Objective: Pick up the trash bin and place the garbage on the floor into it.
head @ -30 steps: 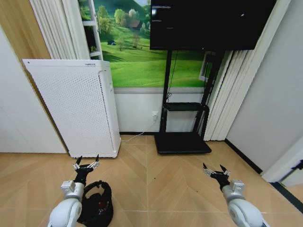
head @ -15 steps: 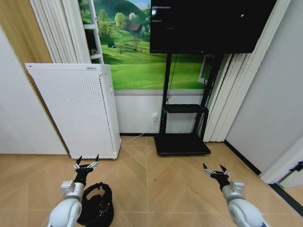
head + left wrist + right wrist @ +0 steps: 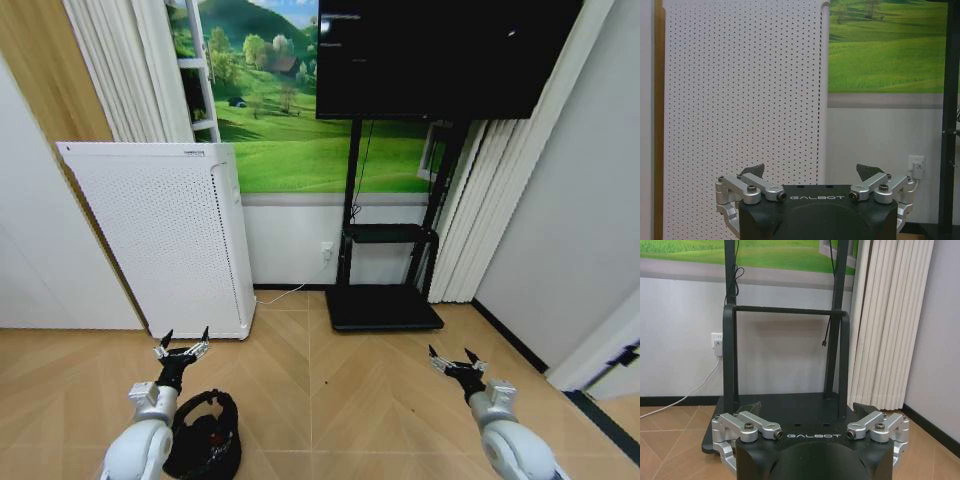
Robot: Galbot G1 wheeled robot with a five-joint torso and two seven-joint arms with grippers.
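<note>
The trash bin, small, black and mesh-sided, stands on the wood floor at the lower left, just beside my left forearm. A small red bit of garbage shows inside its mouth. My left gripper hovers open above and beyond the bin, holding nothing; the left wrist view has the left gripper pointing at the white appliance. My right gripper is open and empty over the floor at the lower right; in the right wrist view the right gripper faces the TV stand.
A tall white perforated appliance stands against the left wall. A black TV stand with a flat base sits ahead, and a white cable runs from the appliance to a wall socket. Bare wood floor lies between the arms.
The whole picture has slid downward a little, so the camera has moved. Both grippers stay open, in the same poses.
</note>
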